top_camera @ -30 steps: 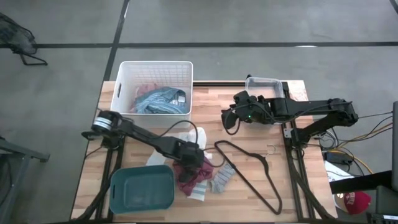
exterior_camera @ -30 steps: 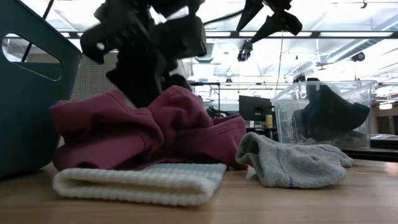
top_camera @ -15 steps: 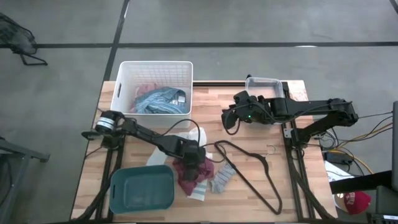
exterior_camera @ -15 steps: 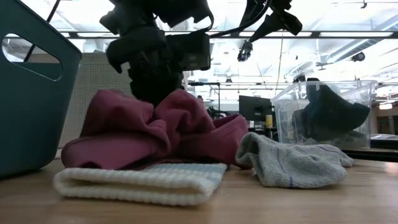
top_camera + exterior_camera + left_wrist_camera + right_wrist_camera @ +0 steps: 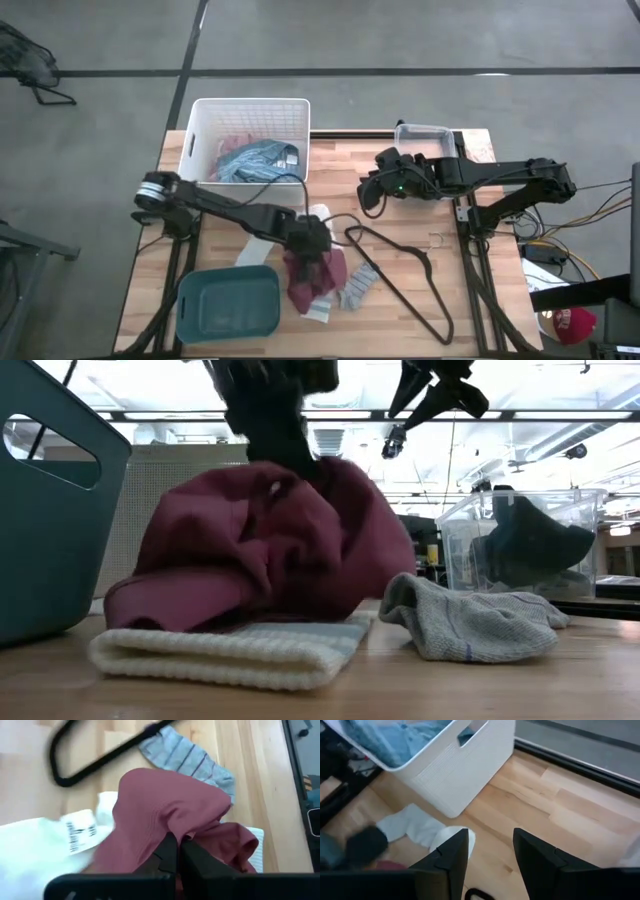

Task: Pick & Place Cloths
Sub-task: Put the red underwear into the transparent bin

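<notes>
Task partly done, by the look of the layout. The white basket [image 5: 205,112] at the far left of the table [image 5: 400,300] already holds a blue striped shirt [image 5: 250,160] with a pink piece [image 5: 233,143] under it, and the clear bin [image 5: 420,131] at the far right holds a dark piece [image 5: 525,545], seen through its wall in the low view. Left on the table: the maroon cloth [image 5: 305,275], a white ribbed cloth [image 5: 225,650] lying under it, a grey striped sock [image 5: 356,288] just to its right, and a white garment [image 5: 290,222] near the basket — four pieces, as far as I can count. The teal bin [image 5: 228,305] at the near left looks empty from above. Left tool [image 5: 174,851] is clenched on a fold of the maroon cloth, its fingers pinched together in the wrist view; in the low view the cloth is bunched upward into a peak while its lower edge rests on the white ribbed cloth — so I judge it mid-pick, not clear of the table. Right tool [image 5: 490,851] hangs above the table's far middle, released, fingers well apart, holding nothing. The black wire hanger [image 5: 400,275] lies right of the pile, not one of the cloths to sort.
</notes>
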Tool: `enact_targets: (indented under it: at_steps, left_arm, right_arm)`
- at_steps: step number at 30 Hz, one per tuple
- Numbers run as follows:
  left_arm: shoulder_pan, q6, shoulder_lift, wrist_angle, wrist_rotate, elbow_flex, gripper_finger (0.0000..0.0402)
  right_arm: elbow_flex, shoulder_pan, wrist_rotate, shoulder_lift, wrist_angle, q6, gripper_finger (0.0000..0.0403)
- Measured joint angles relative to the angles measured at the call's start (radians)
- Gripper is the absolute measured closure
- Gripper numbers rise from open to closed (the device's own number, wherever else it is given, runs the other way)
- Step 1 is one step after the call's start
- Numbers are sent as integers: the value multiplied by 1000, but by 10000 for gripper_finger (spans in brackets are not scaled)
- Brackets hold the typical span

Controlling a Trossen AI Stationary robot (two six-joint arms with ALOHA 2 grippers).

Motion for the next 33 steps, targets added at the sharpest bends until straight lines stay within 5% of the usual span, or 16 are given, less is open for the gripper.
enact_targets:
  at_steps: [14, 21, 26, 33]
  left_arm:
    - [10, -27, -300, -136, -204, -5, 397]
    - [26, -53, -350, -140, -228, -9, 396]
    - [29, -79, -353, -136, -227, -9, 393]
    - [31, -84, -351, -47, -222, -10, 394]
  right_arm:
    - [0, 73, -86, 0, 29, -149, 304]
    - [-2, 128, -203, 3, 262, -227, 322]
    - [-3, 140, -206, 19, 375, -234, 295]
    - [2, 151, -213, 91, 400, -232, 204]
